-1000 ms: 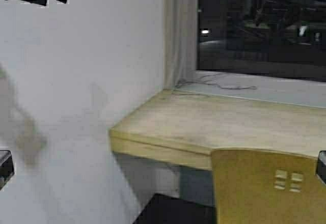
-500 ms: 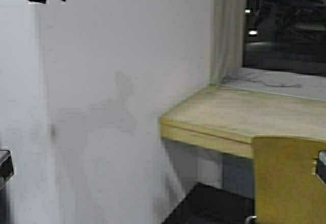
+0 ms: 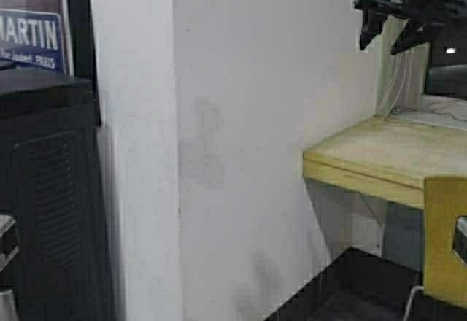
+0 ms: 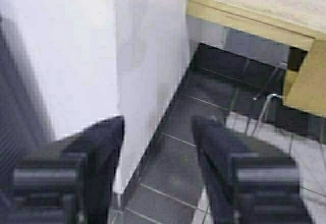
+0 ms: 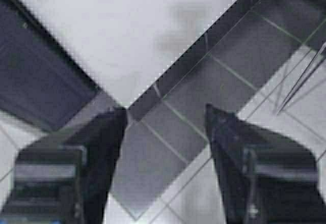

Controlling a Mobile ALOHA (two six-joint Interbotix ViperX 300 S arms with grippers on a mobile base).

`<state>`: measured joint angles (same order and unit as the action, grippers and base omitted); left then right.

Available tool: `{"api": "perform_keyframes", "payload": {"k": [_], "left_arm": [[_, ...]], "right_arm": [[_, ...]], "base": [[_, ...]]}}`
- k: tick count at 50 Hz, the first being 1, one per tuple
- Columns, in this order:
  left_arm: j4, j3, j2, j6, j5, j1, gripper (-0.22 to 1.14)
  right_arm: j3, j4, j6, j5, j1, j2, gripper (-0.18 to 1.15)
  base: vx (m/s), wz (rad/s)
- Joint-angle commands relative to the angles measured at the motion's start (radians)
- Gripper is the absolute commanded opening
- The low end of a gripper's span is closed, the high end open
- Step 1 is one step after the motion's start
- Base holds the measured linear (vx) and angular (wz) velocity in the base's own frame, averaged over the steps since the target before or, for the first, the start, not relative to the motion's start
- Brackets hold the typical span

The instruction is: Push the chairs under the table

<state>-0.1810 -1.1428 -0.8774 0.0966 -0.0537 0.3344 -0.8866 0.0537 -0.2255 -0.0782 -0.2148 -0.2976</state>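
Only the left edge of one mustard-yellow chair (image 3: 444, 241) shows, at the far right of the high view, in front of the table. The left wrist view shows the chair (image 4: 308, 81) and a chrome leg (image 4: 265, 109). The pale beige table (image 3: 379, 157) with its yellowish front edge juts from the right and ends at the white wall; it also shows in the left wrist view (image 4: 254, 5). My left gripper (image 4: 158, 124) is open and empty above the dark floor by the wall's foot. My right gripper (image 5: 165, 112) is open and empty above the floor tiles.
A white wall pillar (image 3: 241, 153) fills the middle. A black cabinet (image 3: 44, 190) with a blue sign (image 3: 29, 36) stands at the left. Dark floor tiles (image 3: 343, 292) lie under the table. My right gripper shows at the top right of the high view. Thin chrome legs (image 5: 300, 81) show in the right wrist view.
The robot has turned left: the table and chair have slid to the right edge of the high view, and the black cabinet has come into view at the left.
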Motion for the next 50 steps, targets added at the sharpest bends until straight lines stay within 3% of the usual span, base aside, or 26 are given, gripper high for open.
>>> {"api": "perform_keyframes", "payload": {"k": [1,24,50], "left_arm": [[-0.008,0.021,0.006,-0.005,0.012,-0.011,0.81],[-0.018,0.018,-0.006,-0.008,0.002,-0.009,0.81],[-0.063,0.005,-0.017,-0.009,-0.044,-0.009,0.81]], "right_arm": [[0.029,-0.002,-0.005,0.003,0.003,0.003,0.85],[0.098,-0.028,-0.023,-0.006,0.034,0.064,0.85],[0.094,-0.035,-0.041,-0.031,0.04,0.067,0.85]], "base": [[-0.35,-0.04],[-0.37,-0.06],[-0.34,-0.17]]}}
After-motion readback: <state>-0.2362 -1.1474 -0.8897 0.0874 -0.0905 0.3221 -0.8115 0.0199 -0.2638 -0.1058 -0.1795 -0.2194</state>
